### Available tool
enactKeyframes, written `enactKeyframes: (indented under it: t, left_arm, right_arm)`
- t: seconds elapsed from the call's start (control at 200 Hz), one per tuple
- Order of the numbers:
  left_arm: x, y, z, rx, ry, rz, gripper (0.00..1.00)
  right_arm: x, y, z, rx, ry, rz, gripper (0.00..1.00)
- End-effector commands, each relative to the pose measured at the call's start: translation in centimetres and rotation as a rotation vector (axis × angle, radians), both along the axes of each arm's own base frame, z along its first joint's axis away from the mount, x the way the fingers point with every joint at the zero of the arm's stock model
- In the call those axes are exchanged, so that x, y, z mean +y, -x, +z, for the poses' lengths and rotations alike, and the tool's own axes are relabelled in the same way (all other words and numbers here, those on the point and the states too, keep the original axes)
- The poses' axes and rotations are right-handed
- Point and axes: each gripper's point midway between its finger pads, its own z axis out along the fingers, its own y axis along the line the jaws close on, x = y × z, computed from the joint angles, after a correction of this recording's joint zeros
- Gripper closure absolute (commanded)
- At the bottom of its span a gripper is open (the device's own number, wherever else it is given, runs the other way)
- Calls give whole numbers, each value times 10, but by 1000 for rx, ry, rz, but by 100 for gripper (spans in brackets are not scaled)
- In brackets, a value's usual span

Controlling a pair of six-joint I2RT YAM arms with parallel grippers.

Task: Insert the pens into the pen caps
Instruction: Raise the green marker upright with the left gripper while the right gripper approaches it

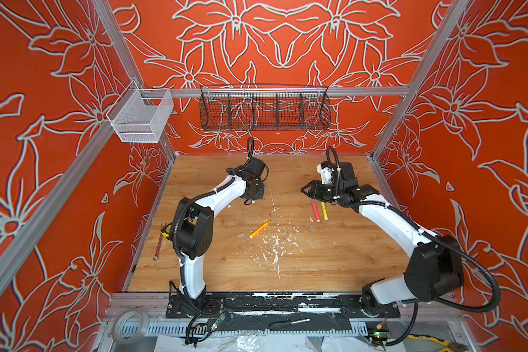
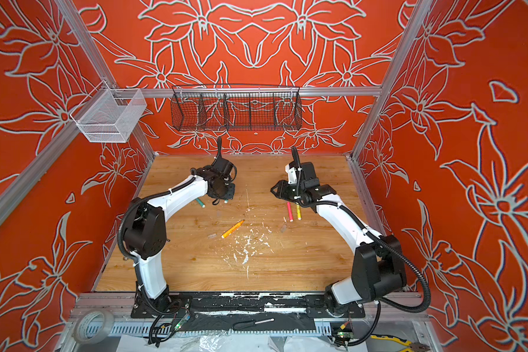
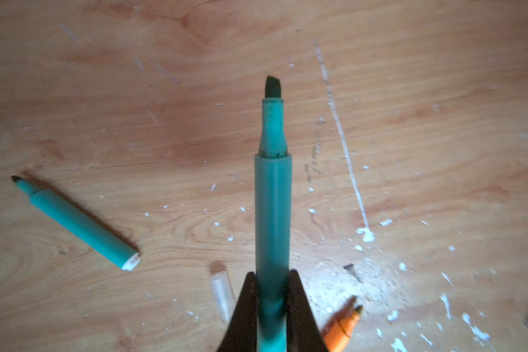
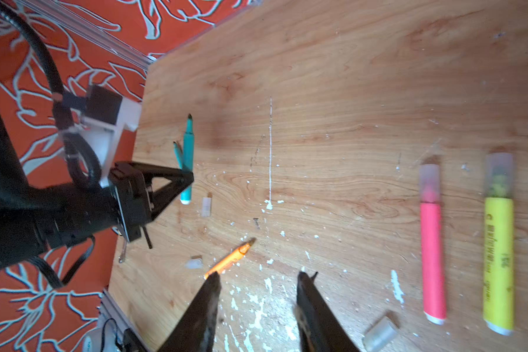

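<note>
Left end effector (image 3: 272,274): clamped on teal pen (image 3: 272,198), dark chisel tip bare. Right end effector (image 4: 258,277): jaws apart, empty, over surface (image 4: 348,91). Orange pen (image 4: 229,259) just beyond. Pink pen (image 4: 432,243) and yellow pen (image 4: 498,243) capped, parallel, alongside.

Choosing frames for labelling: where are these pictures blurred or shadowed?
Left wrist view: soft throughout, with a dark shadow on the table beside the held teal pen. Right wrist view: the right gripper is smeared, the pink pen clear. Both top views: sharp, evenly lit.
</note>
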Motion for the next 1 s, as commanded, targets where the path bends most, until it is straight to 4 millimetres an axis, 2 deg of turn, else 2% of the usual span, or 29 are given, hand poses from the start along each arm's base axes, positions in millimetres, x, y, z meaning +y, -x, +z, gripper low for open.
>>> enactKeyframes:
  t: [0.0,0.11,0.325,0.51,0.686,0.786,0.891,0.961,0.996]
  left_arm:
    - [-44,9,39,-137,157,-167,99]
    - [-66,24,60,-220,268,-259,99]
    - [-84,42,90,-284,412,-343,99]
    - [-90,51,101,-293,451,-381,99]
    - [-94,58,109,-306,480,-414,100]
    - [-96,63,112,-308,497,-430,100]
    - [-97,64,114,-313,507,-438,100]
    - [-98,65,114,-313,509,-441,100]
    - [-98,65,115,-314,510,-445,100]
  right_arm:
    - [18,4,29,-48,-114,29,53]
    - [34,7,35,-53,-144,55,50]
    - [59,5,39,-57,-179,87,46]
    - [80,2,45,-61,-208,136,45]
    - [86,-8,40,-56,-201,123,47]
    - [89,-13,40,-53,-209,121,53]
    - [96,-16,42,-38,-222,134,68]
    - [100,-16,42,-30,-220,147,72]
    - [102,-14,42,-30,-219,156,80]
